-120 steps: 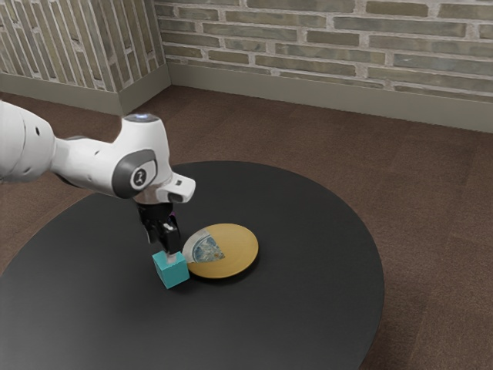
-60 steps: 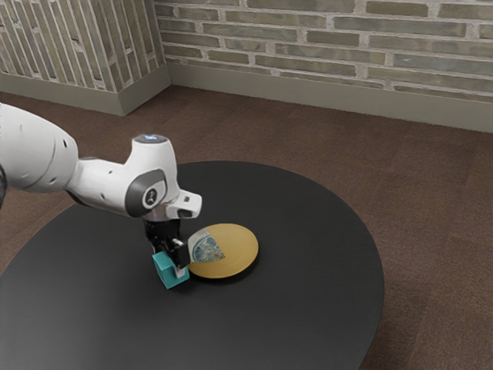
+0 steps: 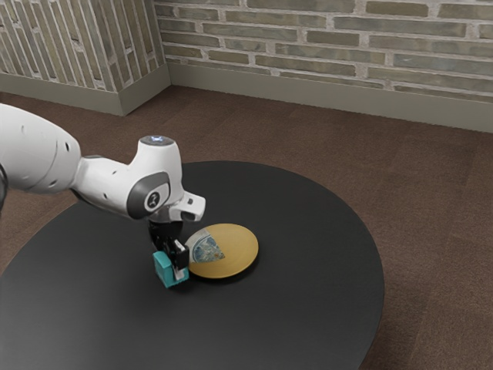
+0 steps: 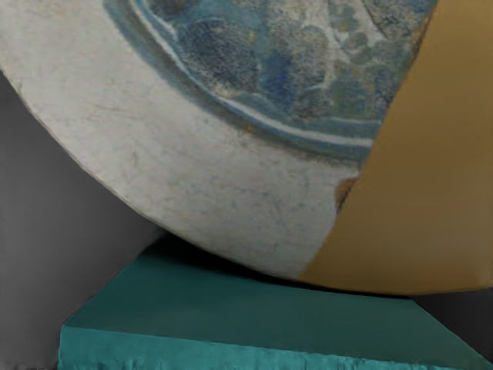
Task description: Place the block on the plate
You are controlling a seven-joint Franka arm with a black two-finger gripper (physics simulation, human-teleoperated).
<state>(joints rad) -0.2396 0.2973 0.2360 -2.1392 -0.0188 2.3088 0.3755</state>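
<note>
Reaching down at the teal block [image 3: 163, 271], my black gripper [image 3: 176, 273] is low, right at the block's side that is nearest the plate [image 3: 233, 250]. I can't tell if the gripper is wide, narrow or holding the block, because it covers part of the block and the far side is hidden. The block is down low by the table [image 3: 300, 312], just beside the plate.

The plate is round and flat. Most of it is gold like mustard, but one part is white with a blue picture, and that part is on the side by the block and the gripper. In the wrist view, the plate's round edge comes very close to the block's flat top, with a dark strip of shadow along the edge.

The plate's edge is the thing right next to the block, so it stands in the way on that side. The table is black and round. My white arm [image 3: 108, 183] comes in from the exterior view's left and bends down over the table. Around the table is a brown floor [image 3: 439, 223], and at the back is a brick wall [image 3: 347, 42] with a plain gray-tan strip [image 3: 323, 91] along its bottom.
</note>
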